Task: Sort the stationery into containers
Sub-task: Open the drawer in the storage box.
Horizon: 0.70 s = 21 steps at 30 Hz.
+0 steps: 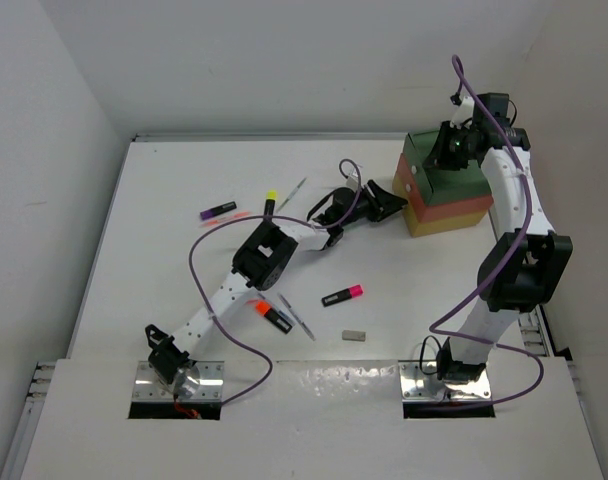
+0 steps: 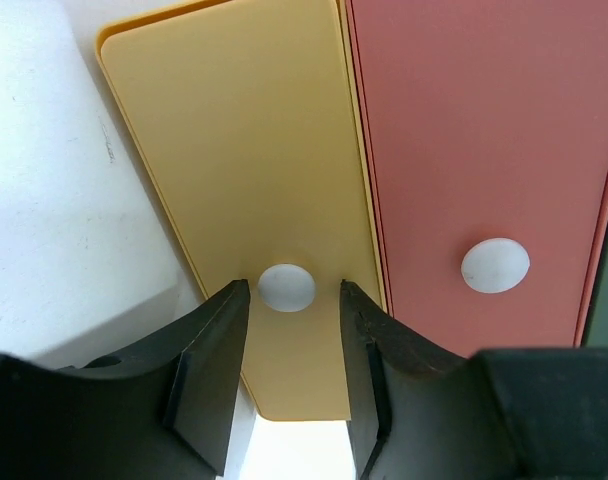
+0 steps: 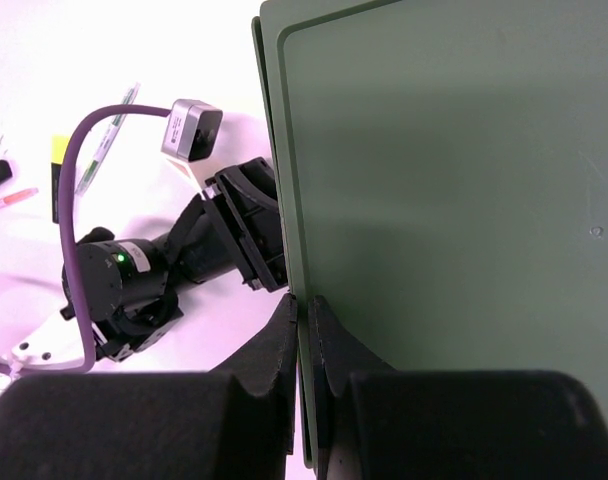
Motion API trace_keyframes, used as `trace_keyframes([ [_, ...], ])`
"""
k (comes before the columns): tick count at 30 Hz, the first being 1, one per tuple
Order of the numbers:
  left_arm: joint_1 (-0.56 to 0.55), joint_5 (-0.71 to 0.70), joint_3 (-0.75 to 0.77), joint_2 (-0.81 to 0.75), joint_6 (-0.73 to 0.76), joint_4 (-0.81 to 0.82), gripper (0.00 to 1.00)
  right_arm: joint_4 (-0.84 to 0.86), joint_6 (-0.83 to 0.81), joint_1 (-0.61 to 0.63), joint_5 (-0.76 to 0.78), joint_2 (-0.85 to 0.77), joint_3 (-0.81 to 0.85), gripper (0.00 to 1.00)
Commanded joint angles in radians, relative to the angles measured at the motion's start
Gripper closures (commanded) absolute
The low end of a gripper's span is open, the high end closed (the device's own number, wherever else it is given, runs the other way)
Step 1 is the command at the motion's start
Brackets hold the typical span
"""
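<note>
Our left gripper is at the front of the drawer stack, its jaws partway open. In the left wrist view the round white knob of the yellow drawer lies right between the two fingertips, with a sliver of yellow showing on each side of it, so we see nothing held. Beside it is the coral drawer, with its own white knob well outside the jaws.

Our right gripper sits over the green drawer at the top of the stack. Its jaws are drawn almost together, and the front edge of the green top runs down into the narrow slit between them. We cannot tell whether they pinch that edge.

The stationery lies loose on the table, away from both grippers:
- a purple-capped highlighter and a yellow-capped one toward the far side
- a thin pen just beside the yellow-capped one
- a pink-capped highlighter, an orange-capped one and the small grey eraser nearer the arm bases
</note>
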Motion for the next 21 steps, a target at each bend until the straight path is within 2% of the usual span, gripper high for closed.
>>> trace_keyframes([
  [1, -0.005, -0.014, 0.033, 0.002, 0.029, -0.01, 0.53, -0.075, 0.011, 0.013, -0.006, 0.046, -0.005, 0.95],
  [4, -0.004, -0.016, 0.036, 0.007, 0.031, -0.01, 0.56, -0.072, 0.009, 0.015, -0.007, 0.051, -0.005, 0.95],
  [9, -0.005, -0.01, 0.027, 0.002, 0.032, 0.007, 0.76, -0.075, 0.009, 0.015, -0.006, 0.053, -0.005, 0.95],
  [11, -0.002, -0.005, 0.007, -0.006, 0.029, 0.035, 0.8, -0.075, 0.009, 0.016, -0.006, 0.053, -0.005, 0.95],
  [16, 0.019, 0.021, -0.132, -0.071, 0.009, 0.108, 0.95, -0.077, 0.009, 0.016, -0.004, 0.051, -0.005, 0.94],
  [21, 0.052, 0.058, -0.283, -0.162, 0.024, 0.181, 1.0, -0.072, 0.02, 0.016, -0.004, 0.05, -0.006, 0.9],
])
